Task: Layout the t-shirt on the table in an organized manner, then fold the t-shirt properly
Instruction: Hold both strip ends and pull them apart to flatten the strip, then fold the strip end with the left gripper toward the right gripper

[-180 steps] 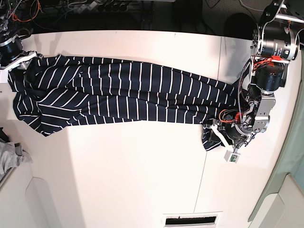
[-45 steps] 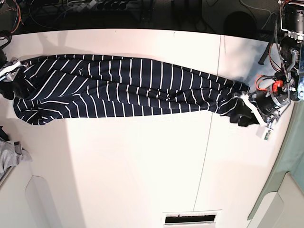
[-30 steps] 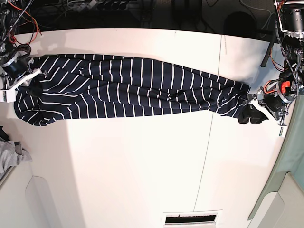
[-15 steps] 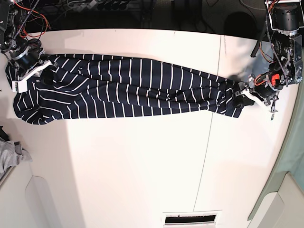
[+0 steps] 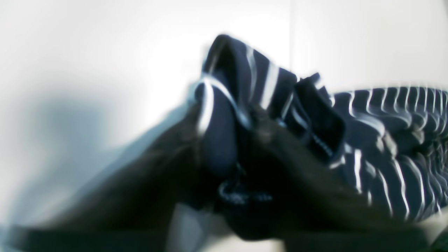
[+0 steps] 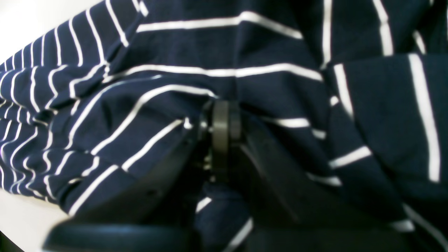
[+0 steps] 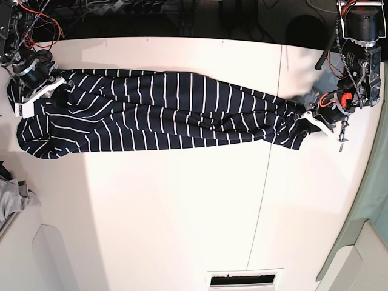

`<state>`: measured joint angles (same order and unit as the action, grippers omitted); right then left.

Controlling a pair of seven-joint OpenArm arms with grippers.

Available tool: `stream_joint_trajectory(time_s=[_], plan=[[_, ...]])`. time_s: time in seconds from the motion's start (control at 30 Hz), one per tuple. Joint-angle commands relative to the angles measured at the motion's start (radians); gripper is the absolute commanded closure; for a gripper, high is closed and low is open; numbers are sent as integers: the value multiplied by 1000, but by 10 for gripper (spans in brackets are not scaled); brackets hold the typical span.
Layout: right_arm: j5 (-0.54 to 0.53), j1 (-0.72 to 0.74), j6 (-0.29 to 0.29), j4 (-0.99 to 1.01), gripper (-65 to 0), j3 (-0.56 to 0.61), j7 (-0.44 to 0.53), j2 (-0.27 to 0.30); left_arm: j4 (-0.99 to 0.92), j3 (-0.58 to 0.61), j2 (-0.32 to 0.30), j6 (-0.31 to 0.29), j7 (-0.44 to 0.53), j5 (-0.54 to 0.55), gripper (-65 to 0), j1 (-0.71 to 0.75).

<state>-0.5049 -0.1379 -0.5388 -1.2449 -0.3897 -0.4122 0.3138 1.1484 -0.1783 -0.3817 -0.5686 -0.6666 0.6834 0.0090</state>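
Observation:
The navy white-striped t-shirt (image 7: pixel 163 109) lies stretched in a long, bunched band across the back of the white table (image 7: pixel 182 206). In the base view my left gripper (image 7: pixel 307 121) sits at the shirt's right tip. In the blurred left wrist view my left gripper (image 5: pixel 241 140) is closing on a raised fold of the t-shirt (image 5: pixel 385 122). My right gripper (image 7: pixel 51 91) is at the shirt's upper left corner. Its dark fingers (image 6: pixel 168 182) meet among folds of the t-shirt (image 6: pixel 245 52), with cloth pinched between them.
A thin dark seam (image 7: pixel 260 200) crosses the table right of centre. A small grey cloth (image 7: pixel 11 203) lies at the left edge. A vent slot (image 7: pixel 245 280) sits at the front edge. Cables (image 7: pixel 121 9) run behind the table and a teal curtain (image 7: pixel 376 200) hangs at right.
My left gripper has moved back and slightly left onto the shirt's right tip and is closing on it. My right gripper moved down and closed on the left corner.

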Motion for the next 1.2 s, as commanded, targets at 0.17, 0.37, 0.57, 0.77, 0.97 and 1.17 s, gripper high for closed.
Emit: stream_joint_trajectory(time_s=[0.17, 0.37, 0.57, 0.77, 0.97, 1.17], plan=[[5, 3, 0, -7, 0, -5, -7, 16, 59, -9, -35, -12, 101, -7, 0, -3], [8, 2, 0, -7, 0, -5, 11, 16, 217, -95, -60, 5, 45, -14, 0, -2], [8, 2, 0, -7, 0, -5, 12, 16, 388, -106, -46, 41, 11, 28, 0, 66], [8, 2, 0, -7, 0, -5, 11, 16, 570, 8, 64, 132, -6, 31, 0, 104], [8, 2, 0, -7, 0, -5, 11, 16, 607, 218, 180, 146, 3, -100, 0, 104], [8, 1, 0, -7, 0, -5, 11, 16, 607, 394, 265, 216, 21, -175, 0, 58]])
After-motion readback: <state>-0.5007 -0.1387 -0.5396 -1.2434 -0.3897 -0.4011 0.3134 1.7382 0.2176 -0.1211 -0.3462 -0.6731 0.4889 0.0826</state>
